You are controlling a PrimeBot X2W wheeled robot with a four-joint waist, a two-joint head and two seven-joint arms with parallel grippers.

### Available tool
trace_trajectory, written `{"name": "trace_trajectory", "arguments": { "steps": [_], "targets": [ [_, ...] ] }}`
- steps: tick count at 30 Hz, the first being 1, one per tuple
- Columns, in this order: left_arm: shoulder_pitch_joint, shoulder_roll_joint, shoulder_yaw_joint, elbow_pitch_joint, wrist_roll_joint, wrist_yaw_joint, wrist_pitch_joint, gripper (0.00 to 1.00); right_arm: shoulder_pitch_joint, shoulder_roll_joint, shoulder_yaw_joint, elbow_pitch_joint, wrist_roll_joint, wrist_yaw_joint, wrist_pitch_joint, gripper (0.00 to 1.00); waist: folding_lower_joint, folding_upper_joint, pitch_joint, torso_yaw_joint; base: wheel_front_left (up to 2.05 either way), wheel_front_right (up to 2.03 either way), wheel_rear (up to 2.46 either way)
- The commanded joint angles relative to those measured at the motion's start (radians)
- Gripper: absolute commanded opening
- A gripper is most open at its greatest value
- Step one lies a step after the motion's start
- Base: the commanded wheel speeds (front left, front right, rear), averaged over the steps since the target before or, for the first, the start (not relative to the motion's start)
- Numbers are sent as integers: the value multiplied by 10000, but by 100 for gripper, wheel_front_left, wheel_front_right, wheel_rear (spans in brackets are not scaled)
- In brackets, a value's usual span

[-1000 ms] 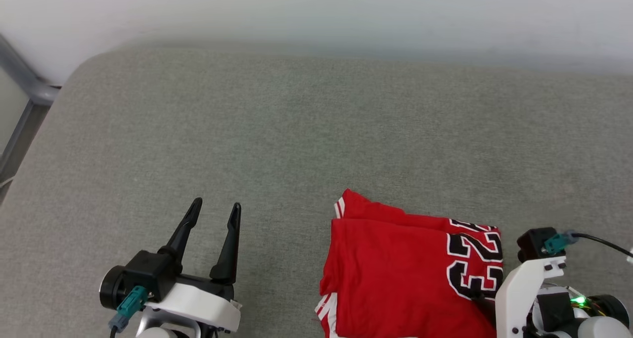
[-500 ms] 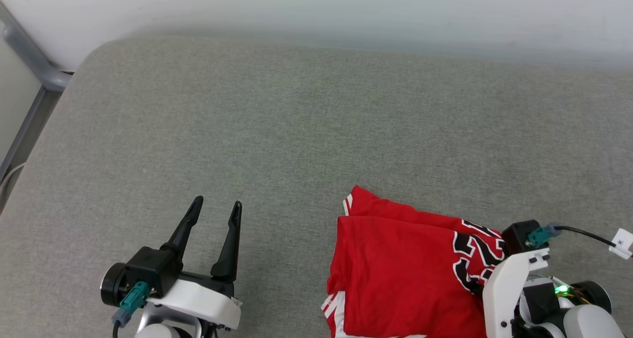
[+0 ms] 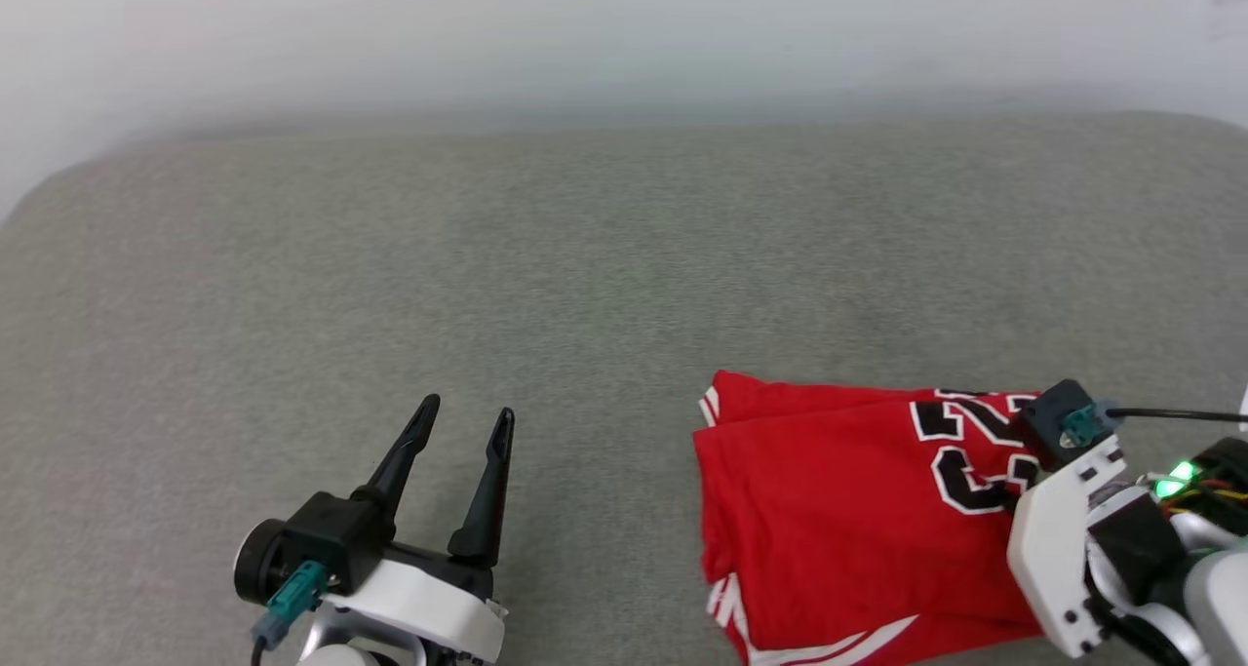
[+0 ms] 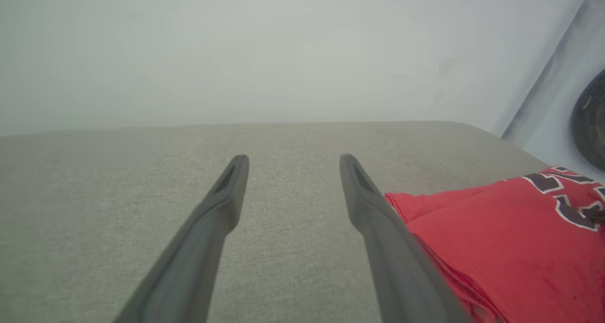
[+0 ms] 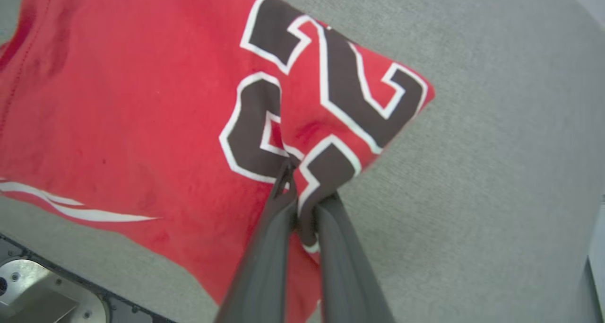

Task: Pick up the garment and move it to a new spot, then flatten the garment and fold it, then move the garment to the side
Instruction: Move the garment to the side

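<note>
The garment [image 3: 838,510] lies folded into a red rectangle on the grey cushion [image 3: 585,276] at the lower right, its black white-outlined number 23 near the right edge and white striped trim along the near edge. My right gripper [image 5: 302,190] is shut on the garment [image 5: 142,115], pinching the fabric at the number's edge. In the head view its white wrist [image 3: 1063,510] covers the garment's right end. My left gripper [image 3: 460,422] stands open over bare cushion to the garment's left, nothing between its fingers. In the left wrist view the left gripper [image 4: 290,164] has the garment [image 4: 501,247] beside its right finger.
A pale wall [image 3: 624,32] runs behind the cushion's far edge. Bare cushion stretches across the middle and left. A metal base part [image 5: 38,294] of the robot shows below the cushion's near edge in the right wrist view.
The head camera has swung right, so the grey frame at the left left the picture. The right gripper has closed on the garment's right end and lifted it. The left gripper stays open.
</note>
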Motion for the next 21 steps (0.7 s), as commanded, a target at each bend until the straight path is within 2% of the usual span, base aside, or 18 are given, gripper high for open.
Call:
{"name": "trace_trajectory", "arguments": {
  "steps": [1, 4, 5, 11, 15, 21],
  "targets": [
    [11, -43, -82, -73, 113, -19, -22, 100, -297, -572, 166, -269, 80, -12, 52, 0, 0, 0, -18, -651, 0, 0, 0],
    [-122, -81, -243, -193, 316, -16, -22, 100, -677, -1467, 474, -453, 192, -12, 110, 0, 0, 0, 194, -1177, 0, 0, 0],
    [-122, -81, -243, -193, 316, -16, -22, 100, -677, -1467, 474, -453, 192, -12, 110, 0, 0, 0, 194, -1177, 0, 0, 0],
    [-626, -116, -665, -584, 612, -16, -22, 100, -1635, -2868, 696, -5, 170, -12, -504, 0, 0, 0, 963, -2002, 0, 0, 0],
    [-1145, 112, -1028, -933, 745, -17, 21, 100, -2260, -3295, 481, 939, 5, -14, -1344, 0, 0, 0, 1679, -2304, 0, 0, 0],
    [-1975, 491, -1253, -2039, 909, -17, 492, 100, -3148, -3522, -208, 2570, -295, -15, -2634, 0, 0, 0, 3012, -2459, 0, 0, 0]
  ]
}}
